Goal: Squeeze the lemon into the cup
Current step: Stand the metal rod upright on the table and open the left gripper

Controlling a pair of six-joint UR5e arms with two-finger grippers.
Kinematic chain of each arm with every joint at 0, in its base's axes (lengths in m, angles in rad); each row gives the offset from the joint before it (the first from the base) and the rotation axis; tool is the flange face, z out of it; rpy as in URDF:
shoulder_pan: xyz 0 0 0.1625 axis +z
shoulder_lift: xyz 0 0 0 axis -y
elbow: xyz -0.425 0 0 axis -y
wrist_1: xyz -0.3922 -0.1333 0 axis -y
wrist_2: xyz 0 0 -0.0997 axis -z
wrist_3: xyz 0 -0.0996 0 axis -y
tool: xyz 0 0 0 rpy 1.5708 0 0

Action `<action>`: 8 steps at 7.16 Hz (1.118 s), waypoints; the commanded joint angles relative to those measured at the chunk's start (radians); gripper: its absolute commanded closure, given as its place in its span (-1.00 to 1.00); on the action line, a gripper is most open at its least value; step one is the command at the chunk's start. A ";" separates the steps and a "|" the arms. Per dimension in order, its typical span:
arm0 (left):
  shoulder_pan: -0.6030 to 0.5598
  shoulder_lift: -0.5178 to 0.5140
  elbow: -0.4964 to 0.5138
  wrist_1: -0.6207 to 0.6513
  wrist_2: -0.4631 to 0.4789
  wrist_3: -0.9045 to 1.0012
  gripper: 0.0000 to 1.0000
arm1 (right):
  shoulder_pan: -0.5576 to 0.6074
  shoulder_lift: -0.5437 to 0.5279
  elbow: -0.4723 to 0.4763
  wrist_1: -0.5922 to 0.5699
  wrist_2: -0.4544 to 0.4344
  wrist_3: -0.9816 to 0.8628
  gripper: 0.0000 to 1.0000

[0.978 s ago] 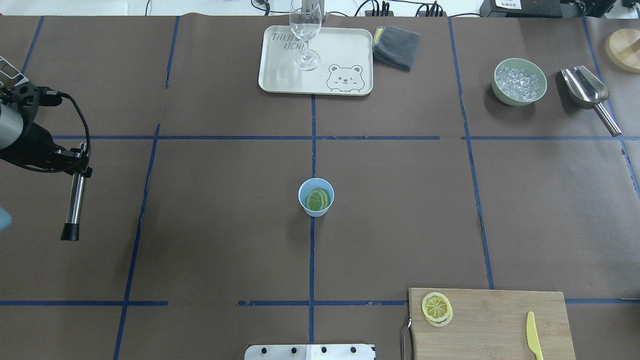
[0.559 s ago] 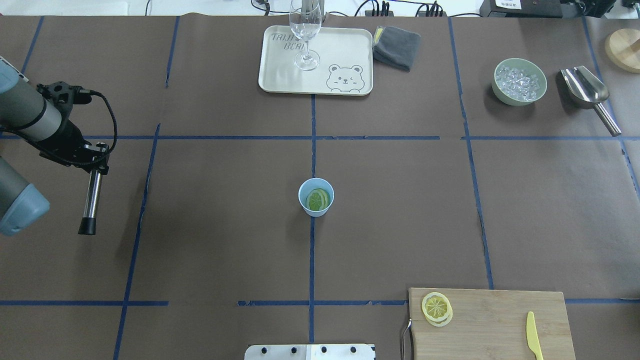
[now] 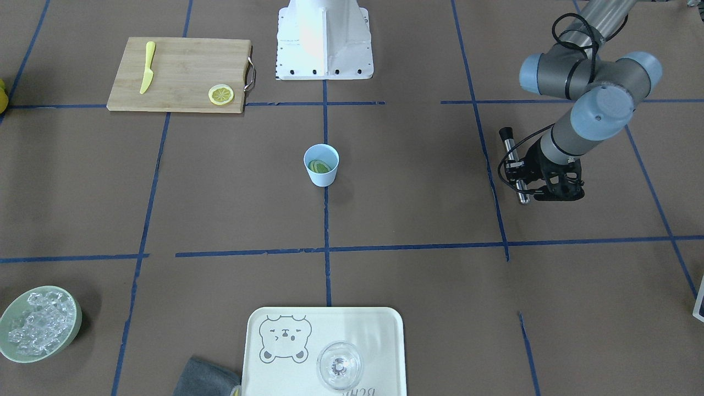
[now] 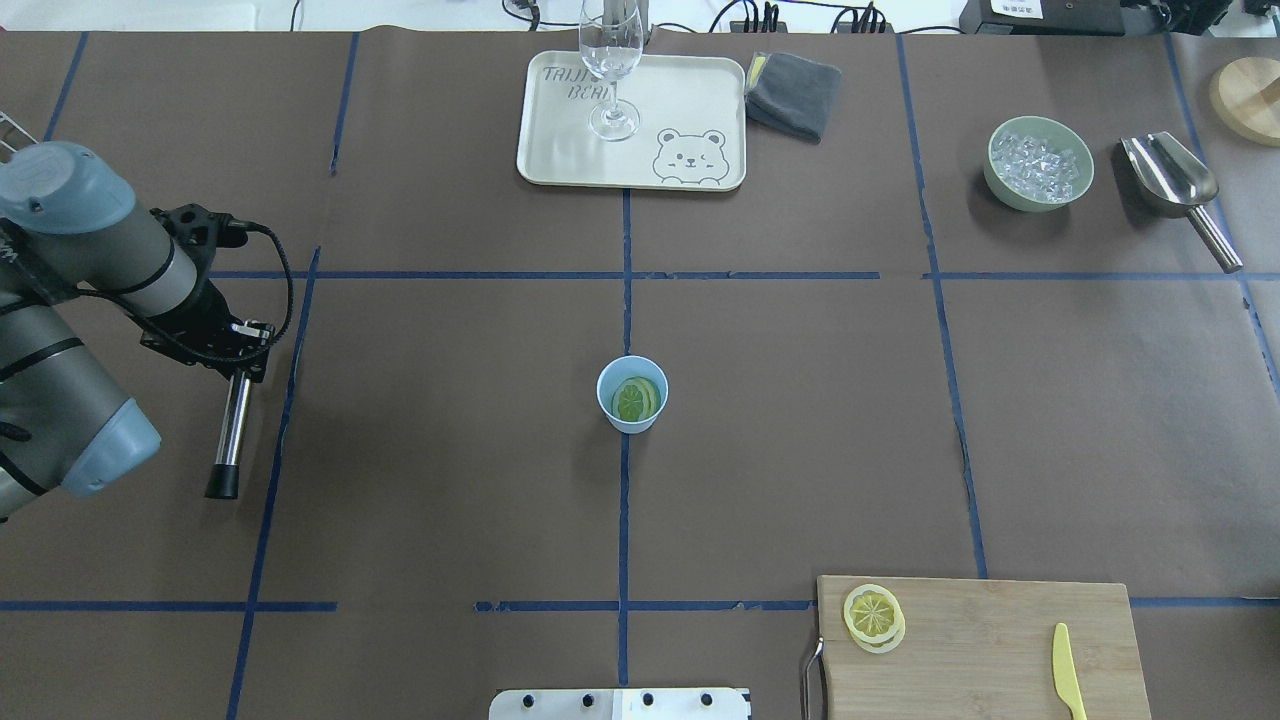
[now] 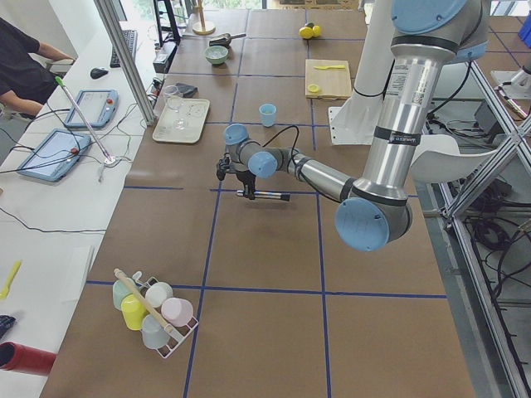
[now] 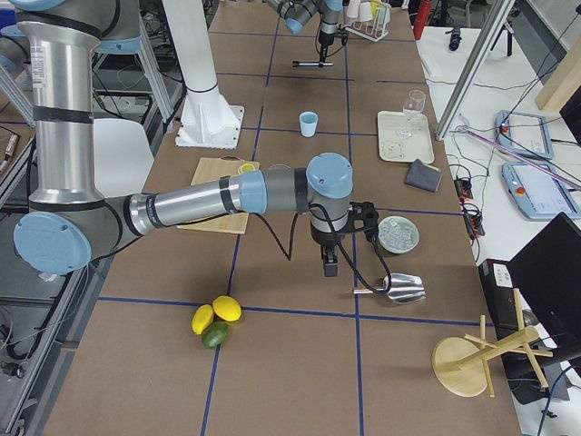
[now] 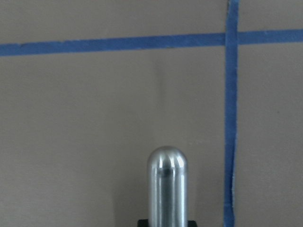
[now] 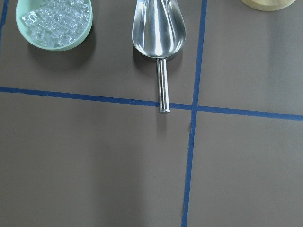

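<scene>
Left arm and right arm are silver-grey tubes with pale-blue joint caps; a black cable loops at the black left gripper's one o'clock.

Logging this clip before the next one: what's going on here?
The left gripper is shut on a metal rod, off to the robot's left and well away from the cup. The cup stands mid-table with a green slice and a paler one inside. Two lemon slices lie stacked on the cutting board. The right gripper hangs near the ice bowl and scoop; open or shut, I can't tell.
</scene>
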 commanded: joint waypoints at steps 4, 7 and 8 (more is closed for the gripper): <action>0.019 -0.008 0.034 -0.009 0.046 -0.009 1.00 | 0.000 0.004 -0.002 0.001 0.000 0.000 -1.00; 0.017 -0.002 0.021 -0.011 0.109 -0.006 -1.00 | 0.000 0.006 0.000 0.001 0.000 0.000 -1.00; 0.013 -0.002 0.012 -0.011 0.109 -0.003 -1.00 | 0.000 0.006 0.000 0.001 0.000 0.002 -1.00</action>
